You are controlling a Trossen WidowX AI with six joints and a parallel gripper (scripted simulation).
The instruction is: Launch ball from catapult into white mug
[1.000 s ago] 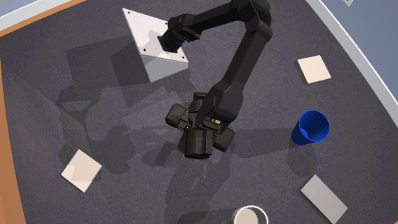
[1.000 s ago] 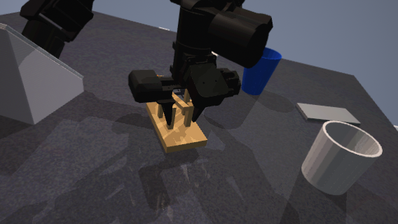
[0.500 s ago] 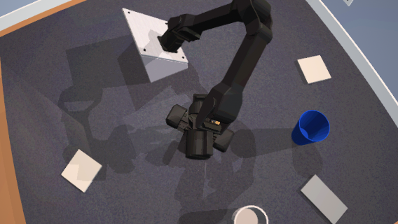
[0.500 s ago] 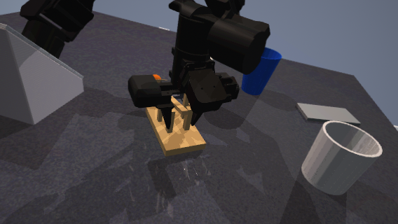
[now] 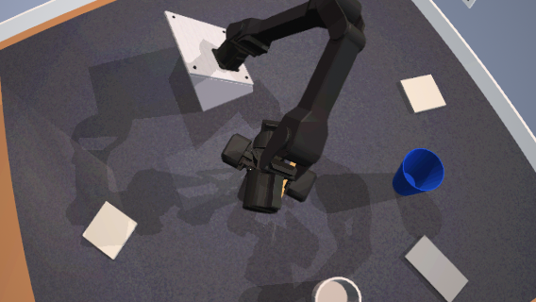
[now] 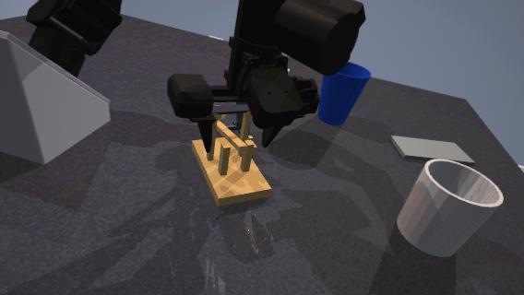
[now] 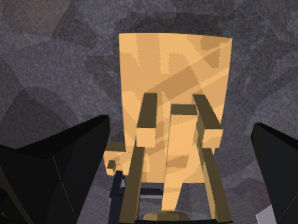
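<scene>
The wooden catapult [image 5: 284,182] [image 6: 240,186] [image 7: 175,60] stands on the table under my gripper [image 6: 237,148] [image 7: 184,127]. Its upright posts and sloping throwing arm show in the exterior view and the wrist view. My gripper is open, with one finger on each side of the catapult and gaps between the fingertips and the posts in the wrist view. A brownish rounded edge shows at the bottom of the wrist view; I cannot tell what it is. I cannot make out the ball. The white mug [image 5: 331,292] [image 6: 438,218] stands upright, well apart from the catapult.
A blue cup [image 5: 420,172] [image 6: 340,99] stands beyond the gripper. A grey slab [image 5: 436,269] [image 6: 431,148] lies near the mug. Two cream tiles, one at the right [image 5: 423,93] and one at the left [image 5: 109,230], lie flat. The arm is mounted on a sloped grey stand [image 5: 224,90] [image 6: 62,111].
</scene>
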